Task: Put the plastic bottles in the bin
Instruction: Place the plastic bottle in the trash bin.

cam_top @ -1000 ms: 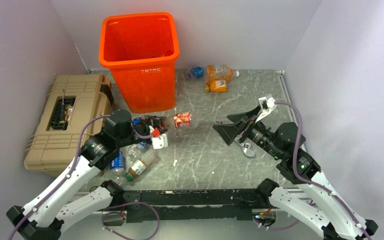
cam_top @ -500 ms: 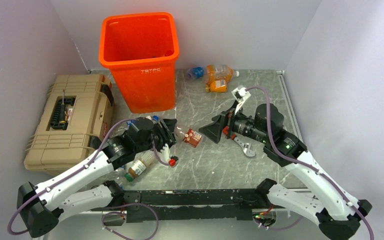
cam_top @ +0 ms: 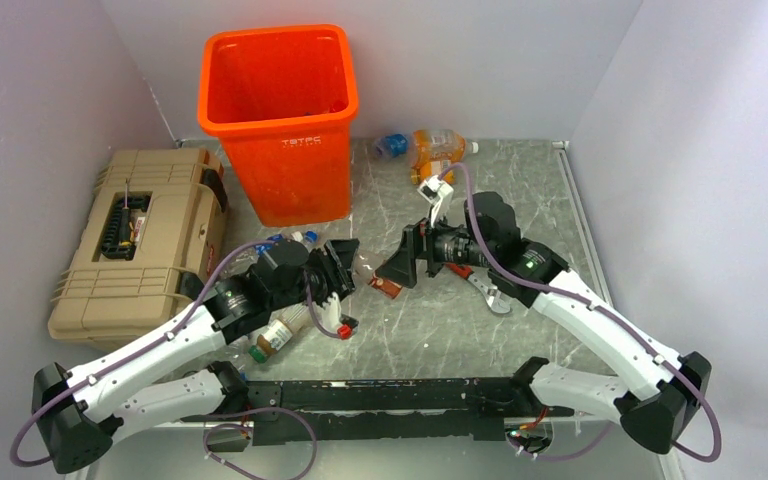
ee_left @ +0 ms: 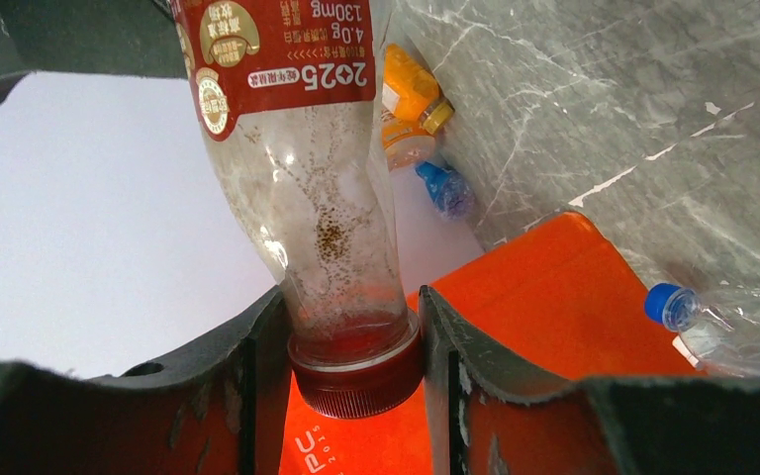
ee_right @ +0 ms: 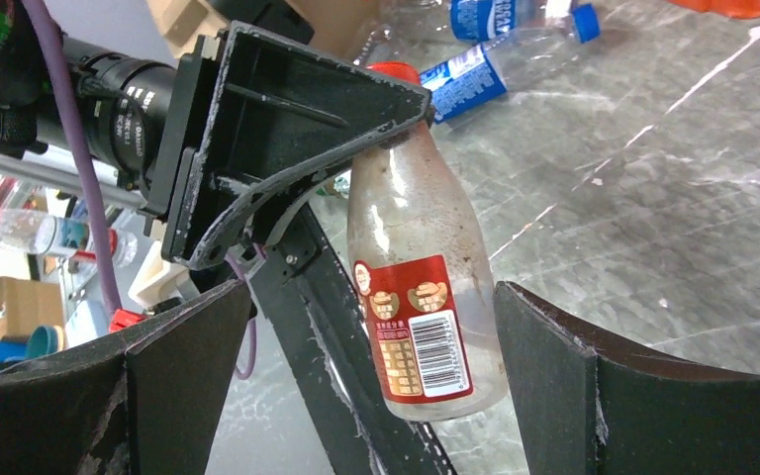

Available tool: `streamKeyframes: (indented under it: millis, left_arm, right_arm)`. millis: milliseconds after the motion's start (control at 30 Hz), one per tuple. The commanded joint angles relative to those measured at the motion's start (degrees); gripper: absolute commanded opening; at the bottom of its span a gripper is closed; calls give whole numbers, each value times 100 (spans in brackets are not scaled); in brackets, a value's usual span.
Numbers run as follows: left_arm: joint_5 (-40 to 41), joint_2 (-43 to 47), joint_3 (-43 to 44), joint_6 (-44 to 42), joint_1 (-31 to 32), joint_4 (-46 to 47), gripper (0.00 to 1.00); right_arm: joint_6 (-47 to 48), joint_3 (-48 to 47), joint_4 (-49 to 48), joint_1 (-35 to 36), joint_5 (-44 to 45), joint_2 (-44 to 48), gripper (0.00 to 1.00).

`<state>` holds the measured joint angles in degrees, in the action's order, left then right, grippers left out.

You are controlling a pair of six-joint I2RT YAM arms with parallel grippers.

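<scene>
A clear plastic bottle with a red label and red cap (ee_left: 297, 148) hangs off the table between the two arms (cam_top: 384, 287). My left gripper (ee_left: 354, 366) is shut on its neck just above the cap (cam_top: 345, 263). My right gripper (ee_right: 371, 381) stands open, its wide fingers (ee_right: 564, 386) on either side of the bottle's labelled lower half (ee_right: 418, 317), close to it on the right side (cam_top: 393, 270). The orange bin (cam_top: 280, 110) stands at the back left. Two orange bottles (cam_top: 435, 152) and a blue-capped one (cam_top: 392, 145) lie behind the right arm.
A tan toolbox (cam_top: 130, 240) sits left of the bin. More bottles lie under my left arm (cam_top: 275, 335), with blue-labelled ones (ee_right: 475, 69) beyond. A red-handled wrench (cam_top: 490, 292) lies under my right arm. White walls close in on three sides.
My left gripper carried the bottle right and lower toward the table's middle. My right arm swung left, and its open jaws now straddle the bottle's base.
</scene>
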<state>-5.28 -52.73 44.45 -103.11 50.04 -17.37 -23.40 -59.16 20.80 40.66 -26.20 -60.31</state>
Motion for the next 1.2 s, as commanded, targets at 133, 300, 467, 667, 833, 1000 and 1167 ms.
streamKeyframes:
  millis: [133,300,467,667,833,1000,1167]
  left_arm:
    - [-238,286,338,-82,57,-196,0]
    - [-306,277,472,-119,94,-384,0]
    - [-255,257,530,-164,120,-517,0]
    - [-347,288,505,476,140,-409,37]
    - [-510,513,587,2672,160,-25,99]
    - [-717,780,615,5538,163,584,99]
    - [710,426,836,10040,157,1930,99]
  right_arm:
    - [219,-1,-251,200,-611,-635,97]
    - [352,62,-291,503,-29,-987,89]
    - [313,258,-614,504,46,-916,67]
    - [346,383,-785,505,124,-745,37]
    - [297,1441,-1770,505,1418,792,31]
    - [401,2398,-2516,504,1954,2231,31]
    - [136,3312,-3742,507,2049,2771,30]
